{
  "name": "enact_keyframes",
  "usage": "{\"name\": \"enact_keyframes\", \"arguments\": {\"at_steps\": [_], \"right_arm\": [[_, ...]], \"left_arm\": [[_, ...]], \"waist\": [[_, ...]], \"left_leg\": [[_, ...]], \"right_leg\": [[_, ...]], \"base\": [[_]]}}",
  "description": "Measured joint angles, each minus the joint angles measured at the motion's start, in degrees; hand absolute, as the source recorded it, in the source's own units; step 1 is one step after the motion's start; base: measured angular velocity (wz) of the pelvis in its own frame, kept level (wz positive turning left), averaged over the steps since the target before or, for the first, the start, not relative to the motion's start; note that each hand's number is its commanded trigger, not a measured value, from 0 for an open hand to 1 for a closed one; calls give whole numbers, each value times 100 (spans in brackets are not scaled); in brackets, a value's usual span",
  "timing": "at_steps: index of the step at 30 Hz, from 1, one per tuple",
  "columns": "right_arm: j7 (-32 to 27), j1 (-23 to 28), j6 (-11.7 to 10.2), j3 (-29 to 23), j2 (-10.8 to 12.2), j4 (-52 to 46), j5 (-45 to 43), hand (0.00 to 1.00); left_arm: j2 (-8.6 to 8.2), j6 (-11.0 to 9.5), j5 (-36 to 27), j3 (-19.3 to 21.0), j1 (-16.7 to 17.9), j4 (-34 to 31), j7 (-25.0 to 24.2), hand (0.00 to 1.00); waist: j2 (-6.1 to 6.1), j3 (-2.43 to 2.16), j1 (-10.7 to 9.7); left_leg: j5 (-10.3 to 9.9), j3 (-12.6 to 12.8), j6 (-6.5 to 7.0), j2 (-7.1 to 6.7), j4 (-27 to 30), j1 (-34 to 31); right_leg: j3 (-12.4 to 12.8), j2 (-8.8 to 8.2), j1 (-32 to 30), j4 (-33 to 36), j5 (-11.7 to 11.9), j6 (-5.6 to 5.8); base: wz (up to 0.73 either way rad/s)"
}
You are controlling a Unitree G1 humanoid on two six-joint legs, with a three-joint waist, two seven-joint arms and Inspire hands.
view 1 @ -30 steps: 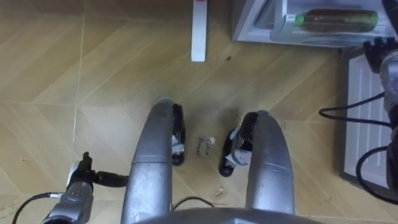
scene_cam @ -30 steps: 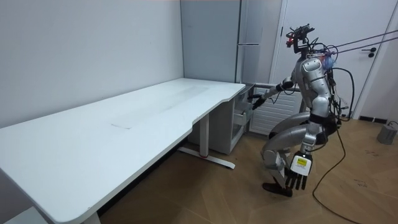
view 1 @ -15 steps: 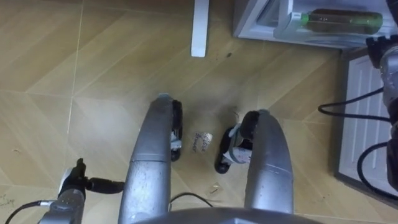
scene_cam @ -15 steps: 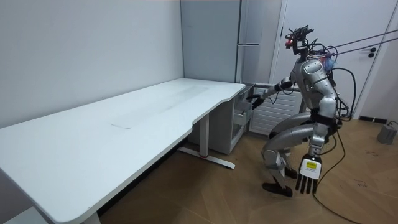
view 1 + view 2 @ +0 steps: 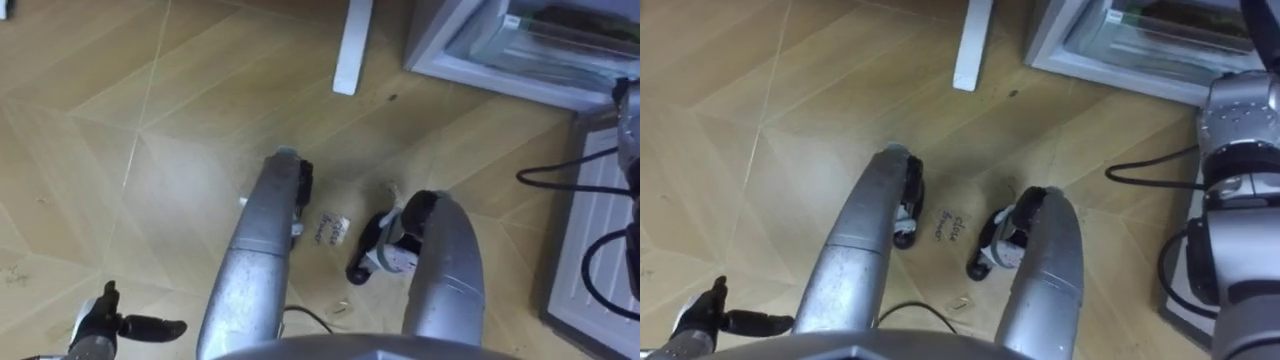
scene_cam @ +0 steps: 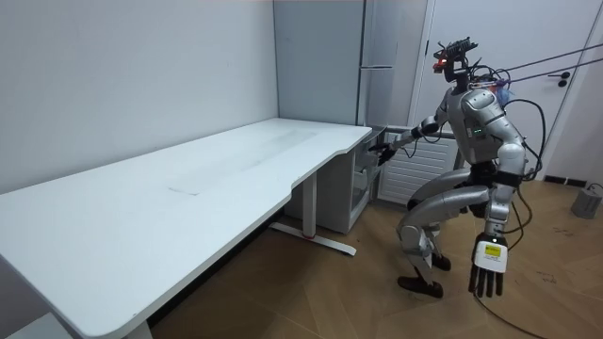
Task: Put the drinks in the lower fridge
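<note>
Big white desk (image 6: 188, 188) on the room view's left, wood floor below. Lower fridge (image 6: 363, 179) is open, bottle (image 5: 570, 20) lying inside. Right hand (image 6: 384, 151) is at the fridge, can't tell its grip. Left hand (image 6: 490, 268) dangles slack and empty. Looks nearly done, just not shut yet.

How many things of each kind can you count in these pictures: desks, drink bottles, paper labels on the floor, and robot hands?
White desk: 1
Drink bottle, lying in the open lower fridge: 1
Paper label on the floor: 1
Robot hands: 2, the left hand hanging by the robot's side and the right hand at the fridge
Total: 5
</note>
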Motion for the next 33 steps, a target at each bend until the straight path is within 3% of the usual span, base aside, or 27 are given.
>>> {"name": "enact_keyframes", "arguments": {"at_steps": [5, 9, 12, 18, 22, 33], "right_arm": [[-88, 78, -157, 167, 4, 19, 65, 0], [-252, 81, -362, 150, -88, 11, 143, 0], [-469, 57, -470, 117, -117, -54, 280, 0], [-1051, 57, -528, -260, -155, -517, 364, 0], [-1288, 57, -577, -307, -153, -735, 366, 0], [-1561, 12, -503, -516, -149, -1337, 461, 0]], "left_arm": [[200, -6, -232, -26, 127, -39, -60, 0], [223, -27, -218, 20, 282, -287, -41, 0], [218, -57, -190, 19, 310, -247, -41, 0], [216, -207, -182, 31, 438, -199, -43, 0], [216, -414, -180, 33, 438, -202, -43, 0], [169, -509, 28, 34, 448, -248, -42, 0]], "waist": [[37, 1, 84], [77, -15, 321], [121, -21, 370], [234, -41, 372], [259, -48, 367], [276, -59, 256]], "left_leg": [[64, -83, -102, 2, -54, 20], [84, -98, -139, 10, -65, 10], [100, -73, -162, -4, -84, 84], [113, -94, -173, -74, -124, 209], [119, -95, -181, -73, -126, 222], [183, -36, -168, -78, -223, 280]], "right_leg": [[-158, -77, 101, -21, -36, -73], [-279, -214, 122, -18, -39, -81], [-313, -297, 198, 6, -58, -108], [-327, -350, 313, 20, -86, -105], [-326, -351, 315, 41, -97, -127], [-315, -402, 326, 43, -109, -153]], "base": [[11], [-2], [6], [5], [0], [2]]}}
